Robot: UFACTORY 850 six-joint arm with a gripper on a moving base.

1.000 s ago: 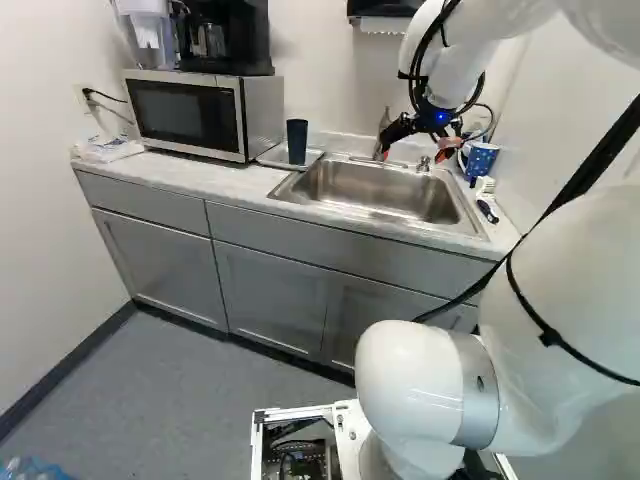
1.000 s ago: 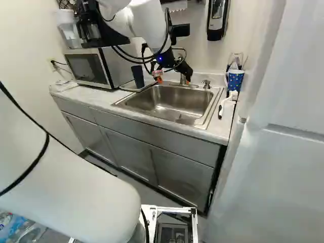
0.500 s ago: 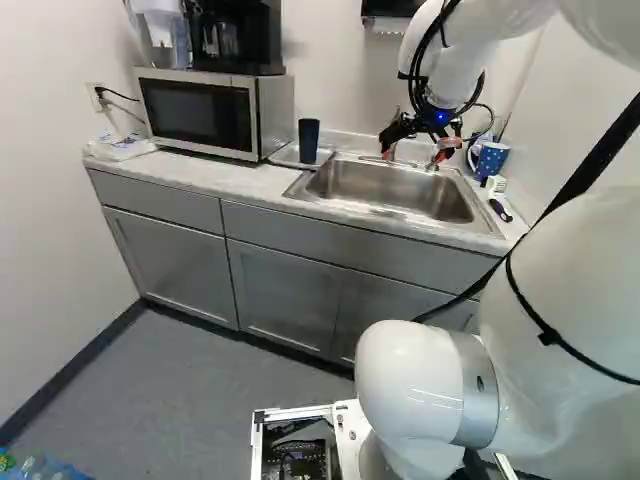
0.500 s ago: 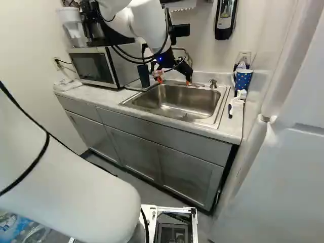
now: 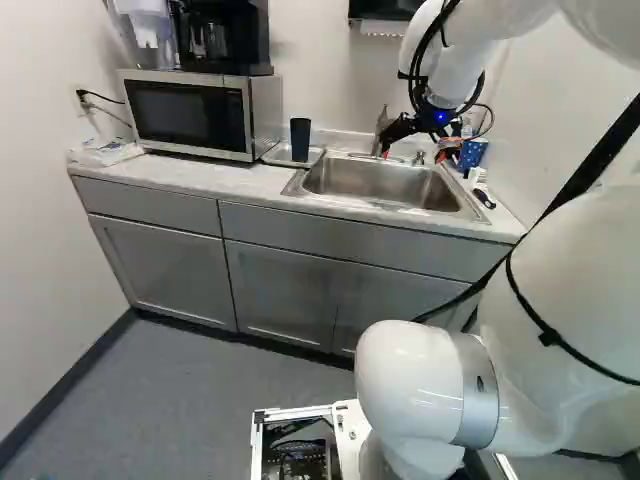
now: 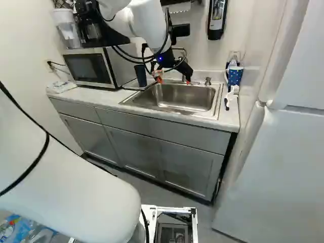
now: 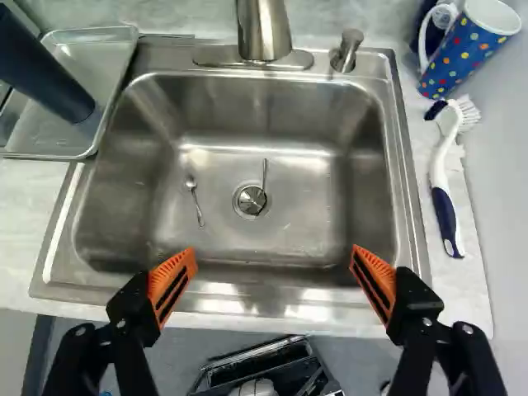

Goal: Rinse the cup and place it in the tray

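Above the sink [image 5: 385, 184], my gripper [image 5: 412, 154] stands open and empty. In the wrist view the gripper [image 7: 274, 268] has its orange pads wide apart, with the sink's front rim between and beyond them. A dark blue cup [image 7: 45, 70] is upright in the metal tray [image 7: 114, 70] beside the sink, on the microwave side. On the opposite side, a blue mug with coloured dots [image 7: 466, 51] stands at the counter's back corner. Neither cup is touched by the fingers.
The faucet [image 7: 264, 31] and a soap pump [image 7: 346, 51] rise behind the basin. A spoon [image 7: 195, 198] and another thin utensil by the drain lie inside. A brush [image 7: 444, 190] rests near the wall; the microwave [image 5: 190, 113] flanks the tray.
The base has moved: the counter scene shifted right in both base views, then back left. Against its own joint the arm looks unmoved, and the cups keep their places on tray and counter.
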